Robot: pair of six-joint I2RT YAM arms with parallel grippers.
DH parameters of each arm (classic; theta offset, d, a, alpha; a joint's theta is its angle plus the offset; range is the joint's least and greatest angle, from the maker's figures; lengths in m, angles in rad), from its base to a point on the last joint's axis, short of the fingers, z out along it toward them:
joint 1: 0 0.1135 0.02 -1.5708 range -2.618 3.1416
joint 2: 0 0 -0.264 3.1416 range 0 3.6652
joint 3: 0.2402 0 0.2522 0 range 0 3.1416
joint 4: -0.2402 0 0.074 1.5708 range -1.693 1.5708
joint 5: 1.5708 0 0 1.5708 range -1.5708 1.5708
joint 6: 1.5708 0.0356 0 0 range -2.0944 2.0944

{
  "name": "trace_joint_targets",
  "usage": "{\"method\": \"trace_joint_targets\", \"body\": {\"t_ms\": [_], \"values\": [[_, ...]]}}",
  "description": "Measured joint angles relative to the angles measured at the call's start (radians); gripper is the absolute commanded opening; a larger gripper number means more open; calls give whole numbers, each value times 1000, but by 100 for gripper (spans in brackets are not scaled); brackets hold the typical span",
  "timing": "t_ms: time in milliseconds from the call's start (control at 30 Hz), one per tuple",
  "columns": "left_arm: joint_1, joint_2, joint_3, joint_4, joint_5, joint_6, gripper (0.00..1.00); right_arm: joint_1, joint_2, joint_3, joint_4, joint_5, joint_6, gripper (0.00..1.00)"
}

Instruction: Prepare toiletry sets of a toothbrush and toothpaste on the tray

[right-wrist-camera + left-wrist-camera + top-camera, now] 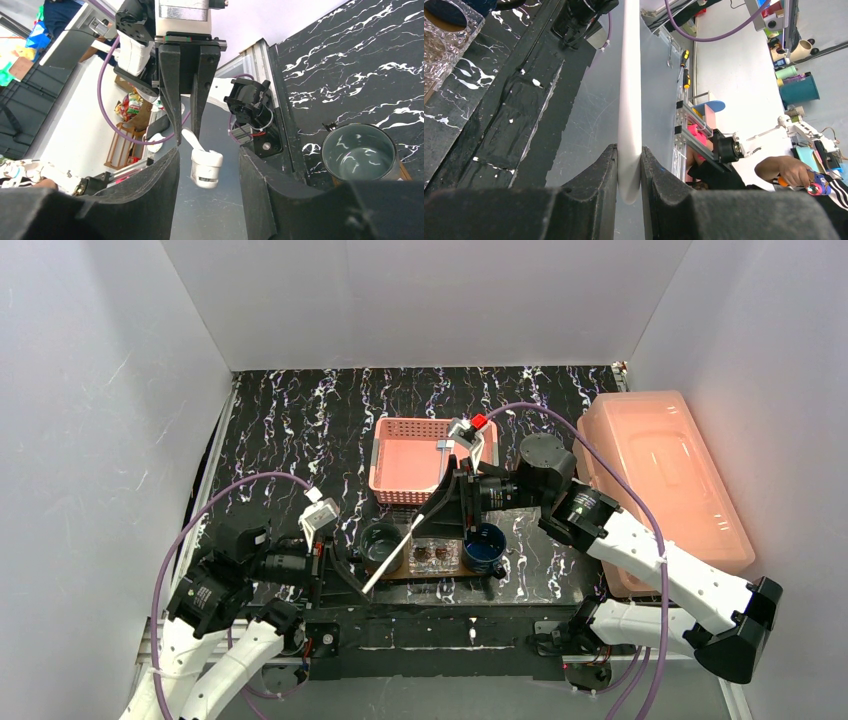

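My left gripper [360,585] is shut on the lower end of a white toothbrush [395,553], which slants up and to the right above the tray's left part. In the left wrist view its handle [629,100] is pinched between the fingers [599,185]. My right gripper [437,512] is open around the capped brush head [206,169] without touching it. The left gripper also shows in the right wrist view [186,135]. The dark brown wooden tray [405,575] lies at the near middle of the table. No toothpaste shows.
On the tray stand a grey-green cup [381,540] [360,152], a clear glass holder [433,556] and a blue cup [485,546]. A pink perforated basket [415,460] sits behind them. A large pink lidded box [665,480] fills the right side.
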Motion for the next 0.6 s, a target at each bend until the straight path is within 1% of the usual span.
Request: {"method": "trace_joint_targets", "body": {"t_ms": [100, 267, 467, 600], "values": [[-4, 1, 0, -1, 0, 3, 0, 0, 2, 0, 6, -9, 3, 48], [-7, 6, 0, -2, -2, 7, 0, 0, 8, 0, 10, -21, 8, 35], [-12, 10, 0, -8, -10, 18, 0, 0, 15, -2, 23, -33, 26, 15], [-13, 11, 0, -16, -13, 26, 21, 0, 15, -9, 32, -40, 28, 6]]}}
